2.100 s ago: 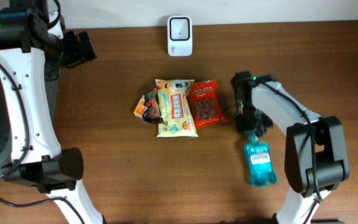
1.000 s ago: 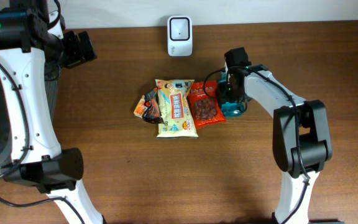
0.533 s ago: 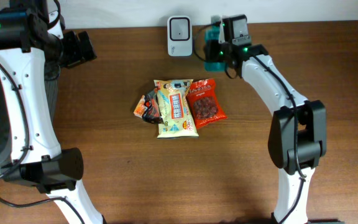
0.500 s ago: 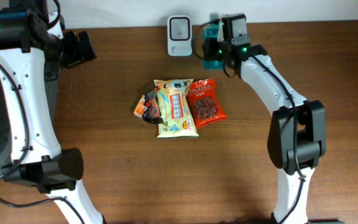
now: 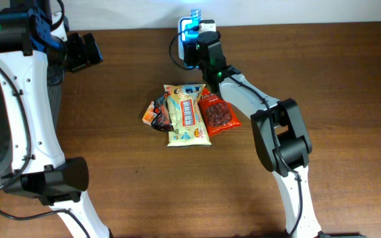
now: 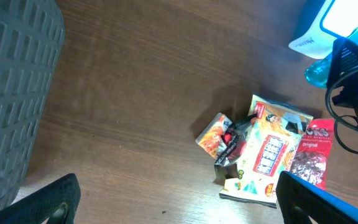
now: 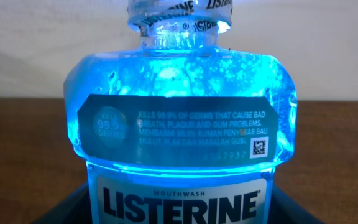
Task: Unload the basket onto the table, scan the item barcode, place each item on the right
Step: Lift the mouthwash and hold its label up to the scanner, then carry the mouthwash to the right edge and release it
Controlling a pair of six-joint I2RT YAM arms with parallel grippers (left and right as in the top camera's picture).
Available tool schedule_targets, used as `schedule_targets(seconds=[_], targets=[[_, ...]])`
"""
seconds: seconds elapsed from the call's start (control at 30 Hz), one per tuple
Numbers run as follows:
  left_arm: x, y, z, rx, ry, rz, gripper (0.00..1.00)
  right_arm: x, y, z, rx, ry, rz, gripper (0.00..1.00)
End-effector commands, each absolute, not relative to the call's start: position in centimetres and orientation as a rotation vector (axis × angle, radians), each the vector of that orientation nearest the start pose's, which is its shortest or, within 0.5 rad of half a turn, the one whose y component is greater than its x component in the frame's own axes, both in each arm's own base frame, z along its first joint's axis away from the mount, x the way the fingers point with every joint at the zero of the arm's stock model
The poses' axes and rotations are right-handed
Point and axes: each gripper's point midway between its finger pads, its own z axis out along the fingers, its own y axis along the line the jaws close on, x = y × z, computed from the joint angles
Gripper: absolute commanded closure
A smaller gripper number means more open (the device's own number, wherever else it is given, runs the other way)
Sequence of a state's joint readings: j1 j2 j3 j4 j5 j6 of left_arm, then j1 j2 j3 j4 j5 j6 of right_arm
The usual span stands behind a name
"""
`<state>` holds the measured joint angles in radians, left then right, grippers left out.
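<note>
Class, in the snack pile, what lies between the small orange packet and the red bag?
A yellow snack bag lies between the small orange packet and the red bag. The overhead view shows this most clearly.

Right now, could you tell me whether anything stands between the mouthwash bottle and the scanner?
Nothing visible does. The right gripper holds the mouthwash bottle right at the scanner, and the bottle glows in its light. The snack packets lie nearer the table's middle, off that path.

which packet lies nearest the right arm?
The red packet, rightmost of the three; the yellow packet is central, the orange packet farthest left.
</note>
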<state>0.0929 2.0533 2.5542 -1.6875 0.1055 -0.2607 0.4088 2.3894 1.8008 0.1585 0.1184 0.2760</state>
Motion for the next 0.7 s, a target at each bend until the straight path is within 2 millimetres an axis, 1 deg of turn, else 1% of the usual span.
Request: schedule_targets(seconds=[0.0, 0.1, 0.17, 0.23, 0.27, 0.3, 0.33, 0.37, 0.4, 0.43, 0.47, 0.5, 0.53, 0.57, 0.6, 0.67], targets=[[41.9, 2.0, 29.4, -0.439, 2.718, -0.201, 0.01, 63.3, 24.9, 14.5, -0.042, 1.914, 0.317, 0.47], [41.9, 2.0, 29.4, -0.439, 2.718, -0.201, 0.01, 63.4, 25.0, 15.0, -0.040, 1.897, 0.322, 0.47], [41.9, 2.0, 29.4, -0.439, 2.718, -0.201, 0.01, 63.9, 24.7, 16.4, -0.028, 1.856, 0.329, 0.47], [41.9, 2.0, 29.4, -0.439, 2.718, -0.201, 0.01, 64.3, 23.6, 19.8, -0.004, 1.801, 0.332, 0.47], [41.9, 2.0, 29.4, -0.439, 2.718, -0.201, 0.01, 64.4, 22.7, 21.3, 0.012, 1.786, 0.323, 0.47], [41.9, 2.0, 29.4, -0.439, 2.718, -0.201, 0.01, 64.4, 20.5, 23.6, 0.058, 1.776, 0.278, 0.47], [41.9, 2.0, 29.4, -0.439, 2.718, -0.201, 0.01, 64.3, 18.6, 24.9, 0.096, 1.776, 0.237, 0.47], [41.9, 2.0, 29.4, -0.439, 2.718, -0.201, 0.01, 64.1, 16.0, 26.2, 0.148, 1.780, 0.189, 0.48], [41.9, 2.0, 29.4, -0.439, 2.718, -0.201, 0.01, 63.5, 12.2, 27.5, 0.207, 1.805, 0.117, 0.48], [41.9, 2.0, 29.4, -0.439, 2.718, -0.201, 0.01, 62.8, 8.9, 28.2, 0.253, 1.833, 0.063, 0.48], [41.9, 2.0, 29.4, -0.439, 2.718, -0.201, 0.01, 62.0, 5.5, 28.6, 0.297, 1.866, 0.015, 0.51], [41.9, 2.0, 29.4, -0.439, 2.718, -0.201, 0.01, 61.0, 1.4, 28.6, 0.355, 1.905, -0.044, 0.50], [41.9, 2.0, 29.4, -0.439, 2.718, -0.201, 0.01, 60.0, -2.3, 28.1, 0.414, 1.947, -0.103, 0.50], [41.9, 2.0, 29.4, -0.439, 2.718, -0.201, 0.01, 58.3, -7.6, 26.6, 0.550, 1.998, -0.174, 0.50], [41.9, 2.0, 29.4, -0.439, 2.718, -0.201, 0.01, 56.7, -11.5, 25.2, 0.652, 2.038, -0.230, 0.51], [41.9, 2.0, 29.4, -0.439, 2.718, -0.201, 0.01, 52.0, -20.1, 21.4, 0.949, 2.099, -0.325, 0.52]])
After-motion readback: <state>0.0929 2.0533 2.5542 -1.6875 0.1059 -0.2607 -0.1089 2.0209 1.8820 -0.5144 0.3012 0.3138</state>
